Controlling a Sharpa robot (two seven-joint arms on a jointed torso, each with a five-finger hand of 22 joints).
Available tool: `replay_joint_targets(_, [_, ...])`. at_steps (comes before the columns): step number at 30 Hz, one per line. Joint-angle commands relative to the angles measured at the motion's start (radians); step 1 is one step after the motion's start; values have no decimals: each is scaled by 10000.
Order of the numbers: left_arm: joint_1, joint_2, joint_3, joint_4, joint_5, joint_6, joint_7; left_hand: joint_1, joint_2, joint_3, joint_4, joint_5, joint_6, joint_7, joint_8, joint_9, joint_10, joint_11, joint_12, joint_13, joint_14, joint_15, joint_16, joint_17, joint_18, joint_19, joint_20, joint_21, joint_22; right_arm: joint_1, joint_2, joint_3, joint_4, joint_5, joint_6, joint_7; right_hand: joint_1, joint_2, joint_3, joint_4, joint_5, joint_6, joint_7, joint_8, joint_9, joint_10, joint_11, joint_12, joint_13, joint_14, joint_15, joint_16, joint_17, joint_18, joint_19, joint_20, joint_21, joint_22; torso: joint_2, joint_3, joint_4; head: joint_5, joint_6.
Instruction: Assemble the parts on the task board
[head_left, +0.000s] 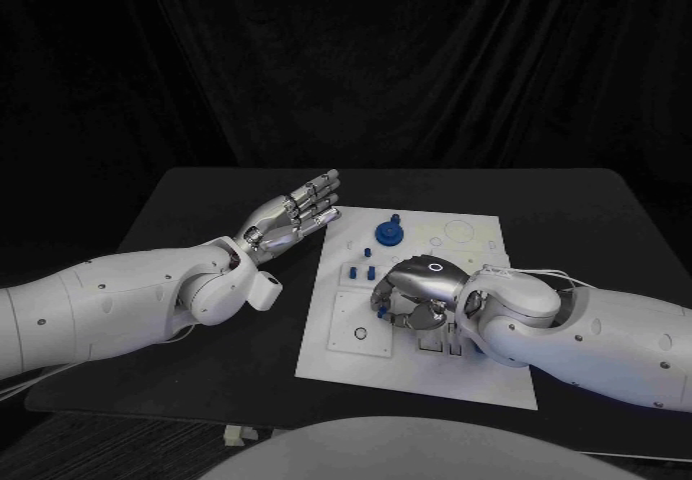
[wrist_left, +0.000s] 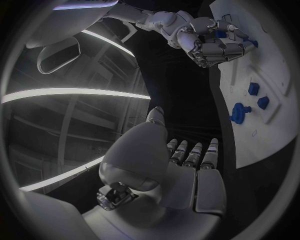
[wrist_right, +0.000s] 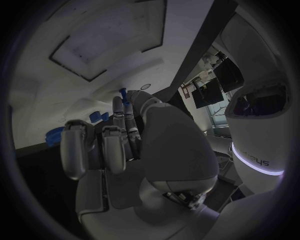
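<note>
The white task board (head_left: 476, 235) lies in the middle of the black table. A round blue part (head_left: 389, 232) stands near its far edge, and three small blue parts (head_left: 361, 271) sit just in front of it. My right hand (head_left: 418, 290) is curled down over the board's middle, and a small blue part (wrist_right: 123, 95) shows between its thumb and a fingertip. The left wrist view shows the same right hand (wrist_left: 212, 42) with blue between its fingers, and the round blue part (wrist_left: 239, 112). My left hand (head_left: 296, 215) hovers flat with its fingers spread, off the board's left edge, holding nothing.
Bare black table (head_left: 188, 215) surrounds the board on all sides. Recesses and outlined circles (head_left: 353, 333) mark the board's near left part. My right forearm (head_left: 577, 325) lies across the board's near right corner.
</note>
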Motion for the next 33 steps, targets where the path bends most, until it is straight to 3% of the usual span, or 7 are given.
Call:
replay_joint_targets(1, [-17,18,10,14,73,116,701,83,-8,42,5,55,-33,63,2,-10,-15,85,-36,1,23,87,3,3,34,21,34,26,10,-59,15,-3,5,-93,97,-139,-38,21,2,-49,-154,-133,-1,-87,14,-123,-15,32,22,846,-49,-55,2133,74,171,-34,-84,2102,-1,-2,0,12,1])
replay_joint_targets(9, [-23,16,10,10,73,122,673,99,-5,49,1,73,-27,82,3,-8,-15,92,-27,3,26,96,6,4,30,23,34,27,11,-101,11,-3,-17,-93,106,-159,-182,10,0,-14,-881,-519,-29,-247,-22,-287,5,74,71,819,-29,-91,2080,95,116,-12,-174,2072,0,-2,1,-3,1])
replay_joint_targets(20, [-31,25,10,1,73,129,636,129,-1,61,-9,105,-23,123,4,-7,-13,124,-21,4,28,108,10,6,23,26,35,28,11,-111,-10,-3,-22,-93,97,-243,-286,-31,-7,60,-1402,-850,-111,-426,-138,-377,25,119,108,802,-7,-114,2046,109,84,8,-236,2053,-3,-3,-4,2,1])
replay_joint_targets(24, [-34,26,10,1,73,129,628,147,0,69,-17,119,-23,139,4,-7,-13,138,-20,5,28,114,10,6,19,29,36,30,15,-112,-14,-3,-13,-217,80,-437,-356,-108,12,146,-1573,-1459,-231,-776,-399,-483,55,141,129,783,24,-139,2008,134,29,30,-336,2019,-2,-2,-4,0,1])
replay_joint_targets(27, [-36,26,10,1,73,131,634,154,0,71,-21,127,-22,143,4,-7,-13,144,-21,4,29,116,11,6,18,29,36,30,14,-113,-37,-3,4,-388,-2,-621,-549,-194,-128,320,-1999,-1885,-539,-999,-640,-521,70,202,166,778,36,-144,1999,141,16,50,-371,2010,0,1,-2,-15,1])
replay_joint_targets(29, [-37,26,10,1,73,130,644,150,-11,63,-13,116,-17,144,6,-6,-13,158,-23,4,28,119,10,6,14,28,35,28,4,-114,-73,-3,29,-449,-146,-682,-629,-231,-233,410,-2192,-2059,-624,-1084,-749,-568,82,216,179,775,45,-147,1994,146,7,58,-393,2003,0,0,0,-20,1])
replay_joint_targets(33, [-40,25,10,-2,73,128,676,59,-36,5,77,44,-10,108,8,-5,-13,178,-24,4,22,113,3,2,1,27,32,27,-7,-112,-251,-2,166,-514,-732,-619,-753,-290,-1060,913,-3020,-2681,-789,-1322,-1166,-769,115,390,307,769,68,-156,1979,155,-3,86,-441,1992,-2,-1,1,-9,1])
